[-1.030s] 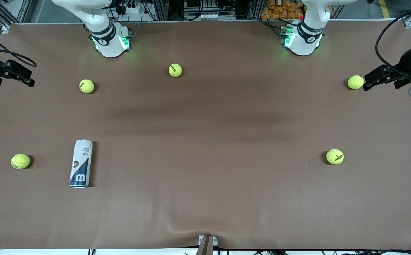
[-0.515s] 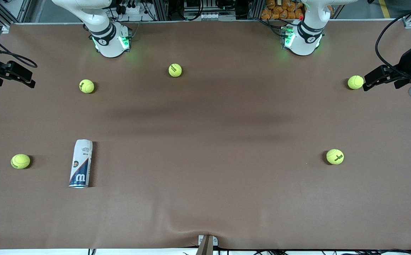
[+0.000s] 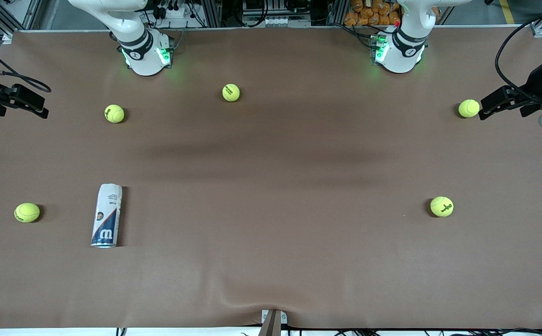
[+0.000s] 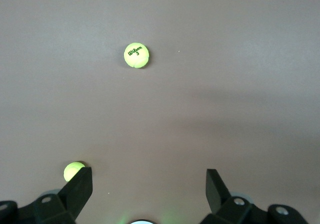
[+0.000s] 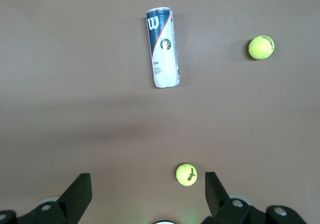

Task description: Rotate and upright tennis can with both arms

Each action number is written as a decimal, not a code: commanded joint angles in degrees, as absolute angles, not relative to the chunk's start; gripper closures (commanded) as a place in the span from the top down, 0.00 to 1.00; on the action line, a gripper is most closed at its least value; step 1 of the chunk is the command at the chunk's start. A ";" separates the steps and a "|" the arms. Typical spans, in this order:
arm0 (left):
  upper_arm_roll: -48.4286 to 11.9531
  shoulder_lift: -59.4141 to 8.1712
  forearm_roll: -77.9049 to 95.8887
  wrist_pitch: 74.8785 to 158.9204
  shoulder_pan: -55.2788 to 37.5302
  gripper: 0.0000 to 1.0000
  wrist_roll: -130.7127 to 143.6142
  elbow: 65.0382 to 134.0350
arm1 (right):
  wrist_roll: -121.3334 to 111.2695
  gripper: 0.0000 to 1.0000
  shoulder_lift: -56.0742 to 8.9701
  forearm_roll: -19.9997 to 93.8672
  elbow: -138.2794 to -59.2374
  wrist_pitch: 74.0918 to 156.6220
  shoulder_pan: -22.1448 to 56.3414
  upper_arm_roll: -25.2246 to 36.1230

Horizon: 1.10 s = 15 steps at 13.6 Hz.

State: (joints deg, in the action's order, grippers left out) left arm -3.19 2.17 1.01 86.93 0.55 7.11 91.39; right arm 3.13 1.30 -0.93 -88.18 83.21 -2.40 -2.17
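The tennis can [image 3: 106,215] lies on its side on the brown table, toward the right arm's end, its dark blue "W" end nearer the front camera. The right wrist view shows the can [image 5: 162,47] well ahead of my right gripper [image 5: 146,181], which is open and holds nothing. In the front view that right gripper [image 3: 30,100] hangs over the table's edge at the right arm's end. My left gripper [image 3: 485,108] hangs over the left arm's end, open and empty [image 4: 147,178], close to a yellow ball [image 3: 468,108].
Several yellow tennis balls lie scattered: one [image 3: 27,212] beside the can, one [image 3: 114,113] and one [image 3: 231,92] nearer the arm bases, one [image 3: 441,206] toward the left arm's end. The cloth is wrinkled at a clamp [image 3: 273,319] on the front edge.
My right gripper has drifted slightly over the table's end. The left arm, the can and the balls have not moved.
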 commanded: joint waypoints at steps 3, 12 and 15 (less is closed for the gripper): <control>-3.43 2.90 0.79 86.31 0.79 1.00 8.26 91.67 | 2.46 1.00 0.97 -1.05 -88.33 83.58 -3.08 -2.64; -3.34 2.90 0.79 86.31 0.88 1.00 8.17 91.58 | 0.53 1.00 0.70 -1.05 -90.52 86.04 -3.25 -2.64; -3.34 2.90 0.79 86.31 0.88 1.00 8.17 91.58 | 0.35 1.00 0.18 -1.05 -90.88 86.83 -2.99 -2.64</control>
